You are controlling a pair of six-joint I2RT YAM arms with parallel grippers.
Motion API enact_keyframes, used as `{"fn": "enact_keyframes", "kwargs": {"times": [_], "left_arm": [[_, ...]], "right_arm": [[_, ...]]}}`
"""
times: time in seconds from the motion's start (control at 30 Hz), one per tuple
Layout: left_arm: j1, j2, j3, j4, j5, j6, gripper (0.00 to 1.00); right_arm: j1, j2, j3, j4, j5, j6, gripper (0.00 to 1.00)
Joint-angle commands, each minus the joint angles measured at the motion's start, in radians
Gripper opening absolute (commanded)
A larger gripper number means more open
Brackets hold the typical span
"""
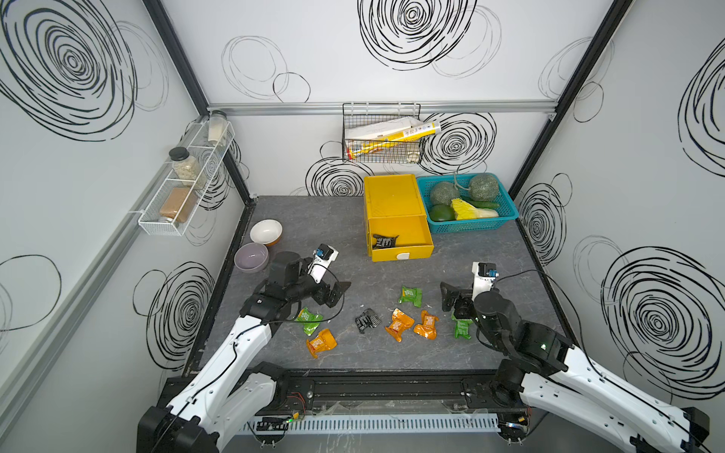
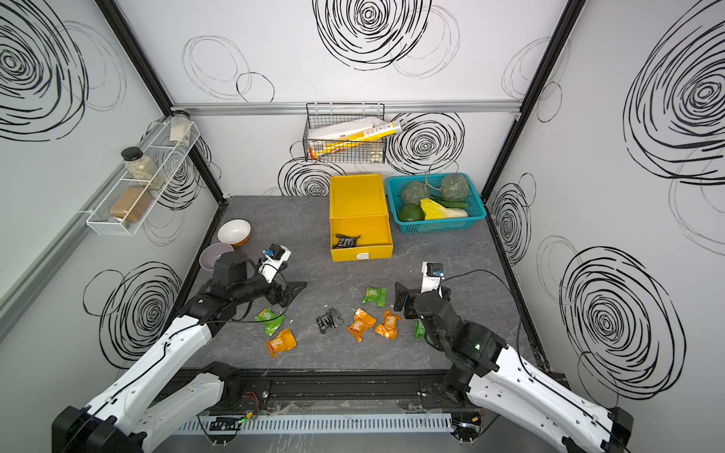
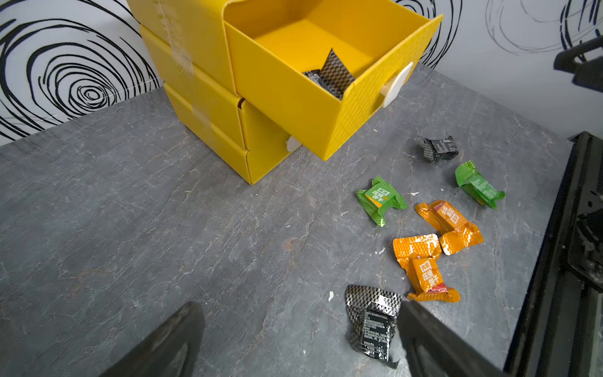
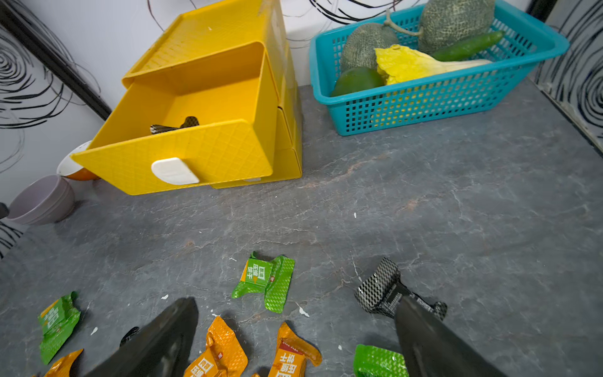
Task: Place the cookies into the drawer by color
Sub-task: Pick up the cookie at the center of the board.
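The left claw (image 1: 337, 292) hangs wide and empty over the grey stone-patterned bench (image 1: 314, 235). A black checkered foil packet (image 3: 372, 321) lies just beside one of its fingers, not between them. The right claw (image 1: 451, 300) is likewise wide and empty, with a second black foil packet (image 4: 385, 290) partly hidden behind one finger and a green foil packet (image 4: 378, 360) close by. Further out, two orange foil packets (image 1: 399, 323) lie touching each other between the claws, and another green packet (image 1: 410, 295) sits just beyond them. A third green packet (image 1: 310, 319) and a third orange packet (image 1: 321, 342) lie beside the left arm. One black packet (image 1: 384, 240) is already in the pulled-out top drawer (image 1: 419, 251) of the bright-yellow plastic three-drawer cabinet (image 1: 390, 194). I judge three main risks. A pinch could slide off the flat crinkled foil or drag a neighbouring colour along. A low carry could clip the drawer's raised front wall and shove the cabinet into the teal slatted plastic basket (image 1: 470, 226) just beside it. The open drawer also overhangs the handles of the two shut drawers. The bench between packets and cabinet is bare, giving good room for travel. A lilac bowl (image 1: 251, 255) and a white one stand near the left edge, and the packets lie near the front rail.
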Motion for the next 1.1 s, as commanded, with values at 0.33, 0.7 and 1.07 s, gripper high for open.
{"fn": "enact_keyframes", "kwargs": {"times": [0.33,0.7,1.07], "left_arm": [[0.005,-0.022,-0.026,0.069,0.089,0.044,0.99],[-0.002,-0.027,-0.040,0.071,0.111,0.051,0.99],[-0.005,-0.025,-0.035,0.081,0.118,0.031,0.99]], "right_arm": [[-0.205,0.196,-0.045,-0.014,-0.118,0.167,1.00],[-0.368,0.340,-0.070,0.052,-0.244,0.115,1.00],[-0.537,0.489,-0.073,0.109,-0.369,0.059,1.00]]}}
